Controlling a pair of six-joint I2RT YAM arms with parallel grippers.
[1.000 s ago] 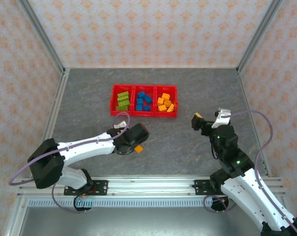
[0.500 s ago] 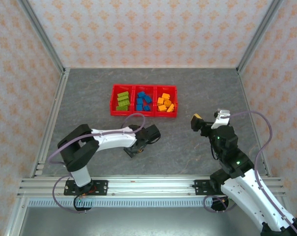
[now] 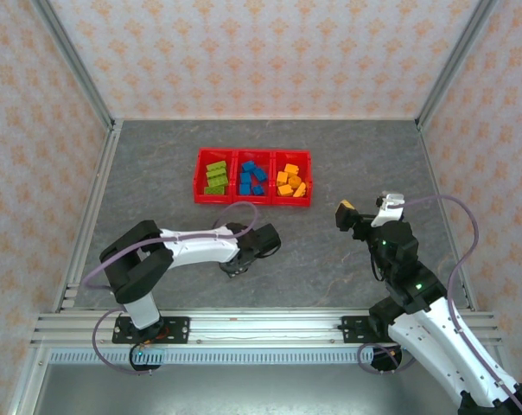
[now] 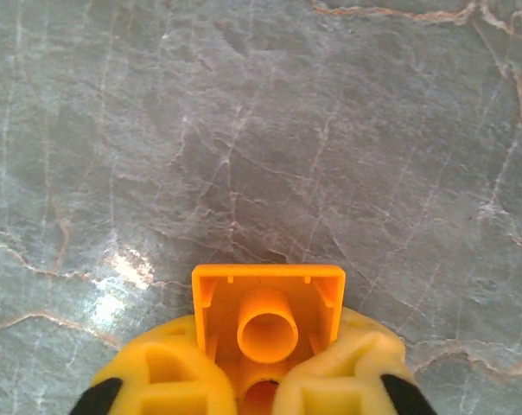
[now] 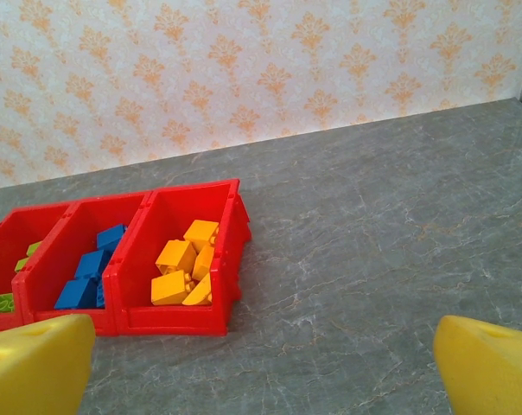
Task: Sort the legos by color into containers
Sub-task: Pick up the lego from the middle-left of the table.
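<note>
In the left wrist view my left gripper (image 4: 248, 380) is shut on an orange lego (image 4: 268, 303), hollow underside facing the camera, just over the grey table. From above, that gripper (image 3: 236, 266) sits low at the table's front middle. The red containers (image 3: 253, 201) stand at the back centre, holding green legos (image 3: 215, 177), blue legos (image 3: 251, 177) and orange legos (image 3: 290, 181). My right gripper (image 3: 365, 211) hovers open to the right of the tray. Its wrist view shows the containers (image 5: 170, 318) with orange legos (image 5: 183, 264), blue legos (image 5: 88, 272) and a green lego (image 5: 2, 303).
Patterned walls with metal posts (image 3: 79, 78) enclose the grey stone table (image 3: 330, 156). The mounting rail (image 3: 261, 327) runs along the near edge. Bare table lies between the tray and both grippers.
My left arm swung its gripper over the loose orange lego on the table, and the jaws went from open to shut on it. The right arm has not moved.
</note>
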